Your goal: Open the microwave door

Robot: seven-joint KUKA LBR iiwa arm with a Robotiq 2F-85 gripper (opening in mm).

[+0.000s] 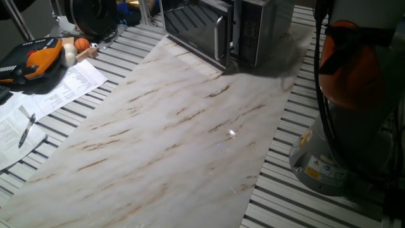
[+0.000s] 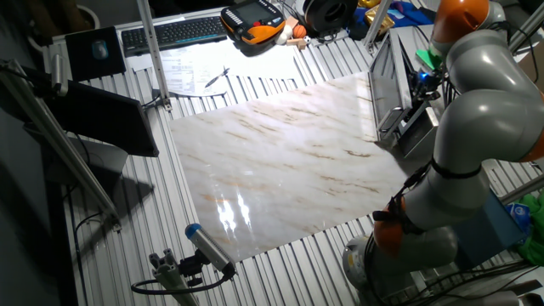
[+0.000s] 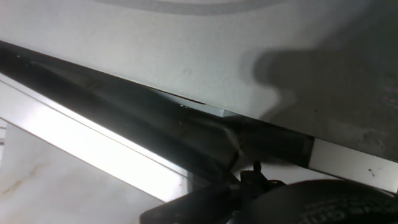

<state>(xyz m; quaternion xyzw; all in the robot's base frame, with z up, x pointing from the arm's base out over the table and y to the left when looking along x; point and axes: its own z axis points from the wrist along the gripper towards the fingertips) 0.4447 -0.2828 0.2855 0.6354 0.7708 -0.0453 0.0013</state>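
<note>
Boxy steel microwave [image 1: 253, 28], dark glass microwave door [image 1: 193, 25]

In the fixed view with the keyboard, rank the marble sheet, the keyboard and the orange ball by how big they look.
Largest to smallest:
1. marble sheet
2. keyboard
3. orange ball

The keyboard and ball sit farther back, so they look somewhat smaller than they are.

The microwave [image 1: 243, 25] sits at the far end of my table [image 1: 183, 133]. Its door [image 1: 193, 25] faces the table's middle, with the handle [image 1: 220, 39] beside the keypad [image 1: 248, 35]. Papers [image 1: 63, 88] lie well left of the microwave.
</note>
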